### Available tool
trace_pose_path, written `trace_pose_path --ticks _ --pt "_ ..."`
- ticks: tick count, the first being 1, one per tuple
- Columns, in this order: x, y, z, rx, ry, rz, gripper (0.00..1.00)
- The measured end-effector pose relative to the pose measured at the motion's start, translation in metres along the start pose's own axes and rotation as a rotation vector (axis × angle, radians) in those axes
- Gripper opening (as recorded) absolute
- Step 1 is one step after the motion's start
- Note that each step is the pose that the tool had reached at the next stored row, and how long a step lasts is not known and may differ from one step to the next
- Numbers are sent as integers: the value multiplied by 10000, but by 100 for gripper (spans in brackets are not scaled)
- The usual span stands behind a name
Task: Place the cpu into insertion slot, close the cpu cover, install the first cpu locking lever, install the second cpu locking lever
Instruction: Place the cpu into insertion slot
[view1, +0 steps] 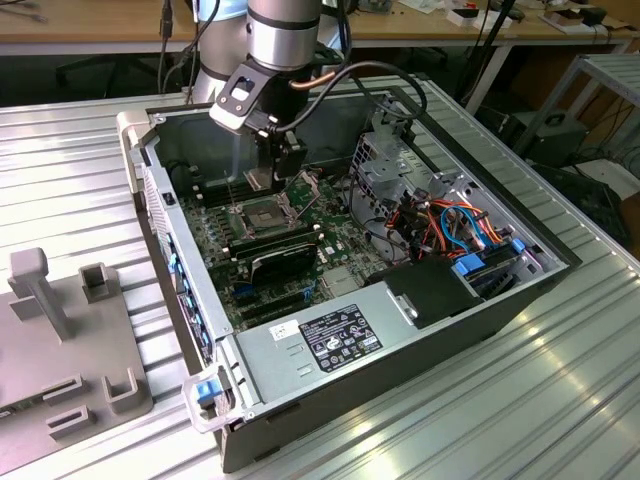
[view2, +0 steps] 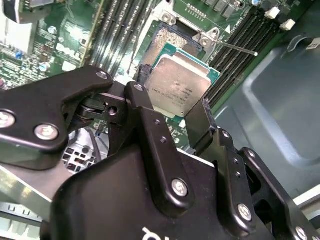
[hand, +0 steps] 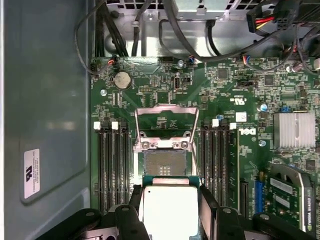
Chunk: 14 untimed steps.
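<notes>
**CPU in gripper above open socket: not seated**

In the exterior view the gripper hangs over the motherboard in the upper centre of the frame, inside the open computer case. The case rests on a ribbed metal table.

Grip: in both wrist views the two black fingers are closed onto opposite edges of the cpu. Nothing else is in the grip. The chip's silver-grey top faces the cameras, and a green substrate edge shows around it in the second wrist view.

Position: the cpu is held off the board. It overlaps one edge of the insertion slot, whose dark pin field lies bare.

Cover: the cpu cover is swung open on its hinge and stands raised at an angle beyond the socket.

Lever: a thin metal locking lever angles away from the socket, unlatched.

Surroundings: black memory slots flank the socket on both sides.

Markings:
- The cpu top carries fine print, too small to make out.
- A white label sits on the grey case wall.
- A black-and-white label is fixed on the power-supply box at the exterior view's lower centre.

A grey fixture block stands at the exterior view's left.
</notes>
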<state>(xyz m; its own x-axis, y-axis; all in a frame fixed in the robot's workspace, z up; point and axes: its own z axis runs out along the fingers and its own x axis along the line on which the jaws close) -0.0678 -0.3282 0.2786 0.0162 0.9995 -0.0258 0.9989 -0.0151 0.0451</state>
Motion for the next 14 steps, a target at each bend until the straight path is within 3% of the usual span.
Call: trace_pose_path --ticks 10,14 --pt "13 -1 38 -2 2 -33 53" --pt "23 19 104 -3 -1 -114 53"
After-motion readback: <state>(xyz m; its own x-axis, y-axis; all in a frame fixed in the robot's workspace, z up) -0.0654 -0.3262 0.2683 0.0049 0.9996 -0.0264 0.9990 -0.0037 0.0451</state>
